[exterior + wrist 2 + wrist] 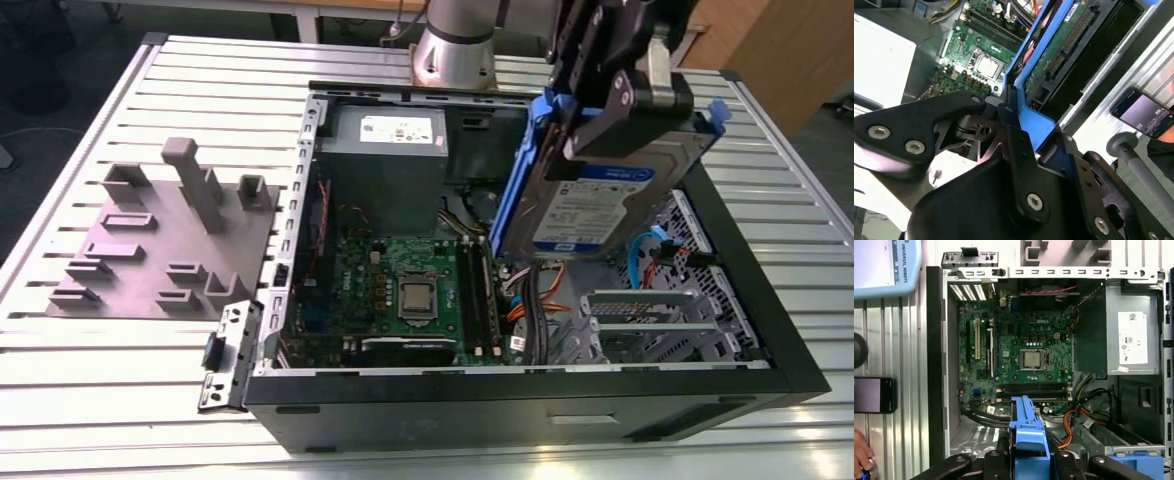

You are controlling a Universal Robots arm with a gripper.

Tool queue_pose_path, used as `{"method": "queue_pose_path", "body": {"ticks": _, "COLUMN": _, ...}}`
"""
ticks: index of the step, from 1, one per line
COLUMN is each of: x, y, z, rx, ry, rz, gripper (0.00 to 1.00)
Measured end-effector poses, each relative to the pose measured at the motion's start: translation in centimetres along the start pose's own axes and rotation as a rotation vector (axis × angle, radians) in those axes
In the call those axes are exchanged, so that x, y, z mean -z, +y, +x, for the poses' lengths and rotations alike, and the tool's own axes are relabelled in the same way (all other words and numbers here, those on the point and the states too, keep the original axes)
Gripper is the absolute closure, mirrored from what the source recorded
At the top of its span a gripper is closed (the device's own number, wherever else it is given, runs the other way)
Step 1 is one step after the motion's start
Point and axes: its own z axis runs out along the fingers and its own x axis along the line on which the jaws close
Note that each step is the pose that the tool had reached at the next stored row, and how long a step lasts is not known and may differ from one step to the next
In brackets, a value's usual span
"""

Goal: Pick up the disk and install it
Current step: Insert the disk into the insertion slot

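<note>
The disk (598, 205), a silver drive with a white-and-blue label in a blue carrier frame, hangs tilted and nearly on edge over the open computer case (534, 388), above its right half in the exterior view. My gripper (617, 105) is shut on the disk's upper end. In the first wrist view the blue carrier (1027, 432) sticks out from between the black fingers (1066, 462), over the motherboard's lower edge. The second wrist view has the disk's green circuit side (1064, 42) and blue frame (1031, 122) running away from the gripper (1016, 132) toward the case interior.
Inside the case lie the motherboard (400, 290), a grey power-supply box (387, 150), orange and black cables (1079, 417) and a metal drive cage (654, 320). A grey fixture plate with blocks (160, 240) sits at the exterior view's left. A phone (874, 395) and a hand (860, 455) are beside the case.
</note>
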Motion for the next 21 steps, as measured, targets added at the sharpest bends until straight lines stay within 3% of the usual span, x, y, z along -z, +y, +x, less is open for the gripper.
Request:
{"method": "queue_pose_path", "body": {"ticks": 6, "x": -0.16, "y": -0.19, "z": 1.65, "rx": 0.000, "ry": 0.0002, "rz": -0.0001, "gripper": 0.64}}
{"method": "queue_pose_path", "body": {"ticks": 9, "x": -0.31, "y": -0.60, "z": 2.30, "rx": 0.000, "ry": 0.0001, "rz": 0.0000, "gripper": 0.64}}
{"method": "queue_pose_path", "body": {"ticks": 18, "x": -0.75, "y": -3.40, "z": 2.82, "rx": 0.000, "ry": 0.0001, "rz": -0.0003, "gripper": 0.64}}
{"method": "queue_pose_path", "body": {"ticks": 21, "x": -0.75, "y": -3.98, "z": 2.86, "rx": 0.000, "ry": 0.0005, "rz": -0.0003, "gripper": 0.64}}
